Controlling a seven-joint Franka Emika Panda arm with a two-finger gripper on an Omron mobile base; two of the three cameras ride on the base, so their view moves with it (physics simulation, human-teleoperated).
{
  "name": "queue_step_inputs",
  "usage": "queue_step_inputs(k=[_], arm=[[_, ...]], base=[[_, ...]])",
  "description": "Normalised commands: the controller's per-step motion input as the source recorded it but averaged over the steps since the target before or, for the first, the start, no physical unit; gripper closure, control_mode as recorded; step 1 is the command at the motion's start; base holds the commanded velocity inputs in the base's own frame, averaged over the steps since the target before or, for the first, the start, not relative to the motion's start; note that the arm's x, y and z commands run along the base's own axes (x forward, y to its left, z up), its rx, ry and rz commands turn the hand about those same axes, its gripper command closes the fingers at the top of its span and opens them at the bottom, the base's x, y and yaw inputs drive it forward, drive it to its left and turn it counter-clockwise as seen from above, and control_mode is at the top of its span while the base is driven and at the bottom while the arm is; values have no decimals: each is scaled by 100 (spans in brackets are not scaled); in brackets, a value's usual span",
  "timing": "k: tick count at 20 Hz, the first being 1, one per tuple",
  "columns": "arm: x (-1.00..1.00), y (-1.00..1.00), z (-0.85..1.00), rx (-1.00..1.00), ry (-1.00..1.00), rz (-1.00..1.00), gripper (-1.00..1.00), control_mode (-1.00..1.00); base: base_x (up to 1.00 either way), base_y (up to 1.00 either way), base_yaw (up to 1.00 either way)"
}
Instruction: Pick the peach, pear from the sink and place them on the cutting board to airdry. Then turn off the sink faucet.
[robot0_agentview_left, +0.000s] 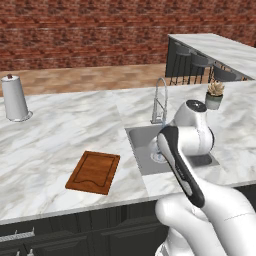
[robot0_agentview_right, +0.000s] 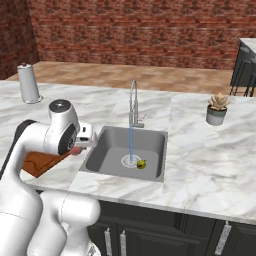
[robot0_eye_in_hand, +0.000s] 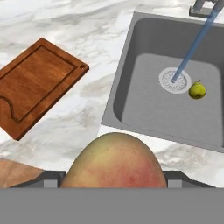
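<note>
Peach (robot0_eye_in_hand: 114, 162) clamped between the gripper (robot0_agentview_right: 80, 146) fingers, raised over the marble counter (robot0_agentview_left: 60, 145) between sink (robot0_eye_in_hand: 131, 65) and cutting board (robot0_eye_in_hand: 37, 83); pear (robot0_eye_in_hand: 197, 90) lying in the basin just beside the drain (robot0_eye_in_hand: 174, 80); water stream (robot0_eye_in_hand: 194, 43) running from the faucet (robot0_agentview_right: 133, 102) onto the drain; board bare, lying flat left of the sink.

My own arm (robot0_agentview_left: 185, 150) hides much of the sink (robot0_agentview_left: 137, 145) in the left base view. The peach (robot0_eye_in_hand: 114, 162) sits between my fingertips in the hand view, and the bottom band cuts it off.
</note>
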Motion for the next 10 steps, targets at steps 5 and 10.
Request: queue_step_inputs(k=[5, 10], arm=[[-35, 30, 28, 0, -7, 8, 100, -100], [-35, 28, 1, -1, -5, 6, 100, -100]], base=[[0, 0, 0], [0, 0, 0]])
